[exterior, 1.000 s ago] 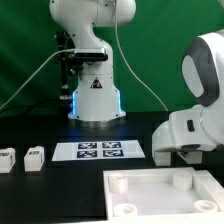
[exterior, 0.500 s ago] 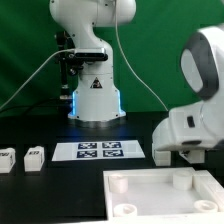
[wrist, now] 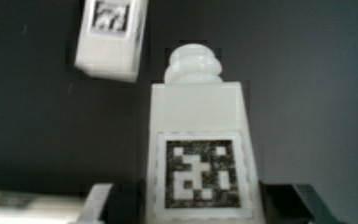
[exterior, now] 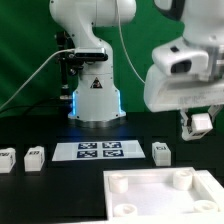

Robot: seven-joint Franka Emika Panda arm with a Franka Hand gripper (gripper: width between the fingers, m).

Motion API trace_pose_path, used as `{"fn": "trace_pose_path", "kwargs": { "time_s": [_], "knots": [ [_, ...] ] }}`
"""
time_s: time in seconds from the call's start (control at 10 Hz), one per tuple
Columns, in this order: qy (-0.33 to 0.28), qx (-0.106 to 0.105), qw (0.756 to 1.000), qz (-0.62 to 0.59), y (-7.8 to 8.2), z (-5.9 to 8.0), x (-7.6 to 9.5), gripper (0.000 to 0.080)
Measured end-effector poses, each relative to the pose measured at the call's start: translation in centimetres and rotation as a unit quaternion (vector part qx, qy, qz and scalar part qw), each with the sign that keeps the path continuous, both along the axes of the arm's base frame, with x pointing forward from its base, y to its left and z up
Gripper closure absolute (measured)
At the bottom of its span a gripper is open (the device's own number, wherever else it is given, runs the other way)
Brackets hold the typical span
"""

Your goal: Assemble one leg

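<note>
The tool [exterior: 200, 124], at the right of the exterior view below the arm's bulky white wrist, is clamped on the leg [exterior: 201, 121]. The small white block hangs clear of the black surface [exterior: 40, 190]. In the wrist view the tool [wrist: 199, 200] has its dark fingers [wrist: 101, 199] pressed against opposite sides of the leg [wrist: 197, 130]. The leg's black-and-white tag [wrist: 202, 171] faces the camera and its rounded peg [wrist: 194, 64] points away from the fingers.

A second leg [exterior: 161, 152] lies on the surface, lower in the exterior frame than the held one and slightly toward the exterior view's left. It sits just beside the right end of the marker board [exterior: 100, 150]. The wrist view shows this second leg [wrist: 108, 38] beyond the peg and apart from the held block, with its own tag showing. Two more legs [exterior: 34, 158] lie side by side at the far left edge of the exterior frame, well apart from the tool.

The plate [exterior: 165, 195], large, flat and white with round corner sockets, fills the lower right of the exterior frame. It is near the second leg but not touching it. The arm's white base [exterior: 95, 95] stands behind the marker board at upper centre, against a green backdrop [exterior: 25, 50].
</note>
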State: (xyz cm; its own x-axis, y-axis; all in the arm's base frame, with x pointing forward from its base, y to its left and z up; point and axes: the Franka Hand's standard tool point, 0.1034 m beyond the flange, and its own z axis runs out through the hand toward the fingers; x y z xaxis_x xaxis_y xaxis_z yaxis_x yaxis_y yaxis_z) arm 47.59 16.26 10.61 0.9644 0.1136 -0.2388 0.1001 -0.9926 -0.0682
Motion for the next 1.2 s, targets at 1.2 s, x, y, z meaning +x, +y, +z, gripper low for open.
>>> {"fn": "trace_pose_path", "kwargs": {
  "time_s": [1.2],
  "knots": [
    [-0.376, 0.051, 0.924, 0.047, -0.9, 1.4, 1.9, 0.0507]
  ]
}}
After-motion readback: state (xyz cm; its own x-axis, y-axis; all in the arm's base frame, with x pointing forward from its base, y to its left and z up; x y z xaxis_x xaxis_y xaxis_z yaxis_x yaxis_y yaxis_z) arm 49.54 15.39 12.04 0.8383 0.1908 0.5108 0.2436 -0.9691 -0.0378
